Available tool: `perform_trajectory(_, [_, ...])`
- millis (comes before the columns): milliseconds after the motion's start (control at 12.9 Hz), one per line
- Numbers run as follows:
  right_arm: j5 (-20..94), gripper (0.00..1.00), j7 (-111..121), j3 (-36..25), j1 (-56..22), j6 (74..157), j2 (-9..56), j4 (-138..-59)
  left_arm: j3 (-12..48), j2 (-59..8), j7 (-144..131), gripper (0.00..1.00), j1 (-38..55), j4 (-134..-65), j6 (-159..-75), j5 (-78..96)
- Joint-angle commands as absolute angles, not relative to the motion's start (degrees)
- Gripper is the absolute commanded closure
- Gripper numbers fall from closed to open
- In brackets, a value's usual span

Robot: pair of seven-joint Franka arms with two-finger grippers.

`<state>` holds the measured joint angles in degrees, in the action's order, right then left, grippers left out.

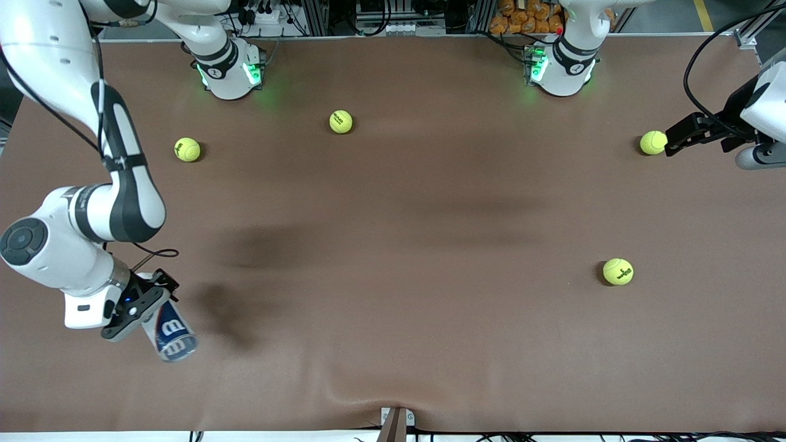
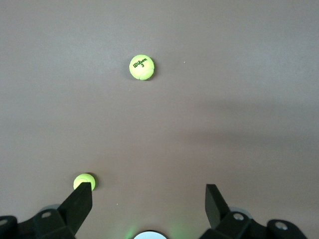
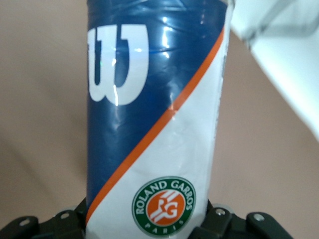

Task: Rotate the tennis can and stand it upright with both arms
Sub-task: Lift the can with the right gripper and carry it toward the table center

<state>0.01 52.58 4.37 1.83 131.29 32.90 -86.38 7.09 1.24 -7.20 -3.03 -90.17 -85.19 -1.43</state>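
The tennis can (image 1: pixel 172 334), clear with a dark-blue and white label, an orange-red stripe and a white logo, is held tilted above the table at the right arm's end. My right gripper (image 1: pixel 138 310) is shut on it near one end. In the right wrist view the can (image 3: pixel 154 124) fills the frame and runs out from between the fingers of my right gripper (image 3: pixel 149 226). My left gripper (image 1: pixel 670 140) is open and empty at the left arm's end of the table, beside a tennis ball (image 1: pixel 653 142). In the left wrist view my left gripper (image 2: pixel 148 199) is wide open over the table, with a ball by one finger.
Three more yellow-green tennis balls lie on the brown table: one (image 1: pixel 187 149) and one (image 1: pixel 341 121) near the right arm's base, and one (image 1: pixel 618 271) nearer the front camera toward the left arm's end. The left wrist view shows two balls (image 2: pixel 142 67) (image 2: pixel 83 181).
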Motion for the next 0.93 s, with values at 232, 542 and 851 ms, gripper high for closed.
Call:
perform_trajectory(232, [0.1, 0.22, 59.6, 12.7, -4.2, 131.6, 32.5, -86.7, 7.4, 0.7, -7.9, 0.00, -3.3, -89.7, -84.6, -2.1])
perform_trajectory(542, [-4.4, 0.14, 59.9, 12.6, -16.3, 135.2, 37.2, -84.6, 7.3, 0.4, -7.5, 0.00, -5.1, -91.2, -84.7, -2.3])
perform_trajectory(851, [-8.7, 0.14, 60.6, 12.3, -23.9, 139.4, 43.0, -83.4, 7.3, -3.0, -7.4, 0.00, -5.9, -91.8, -85.3, 1.5])
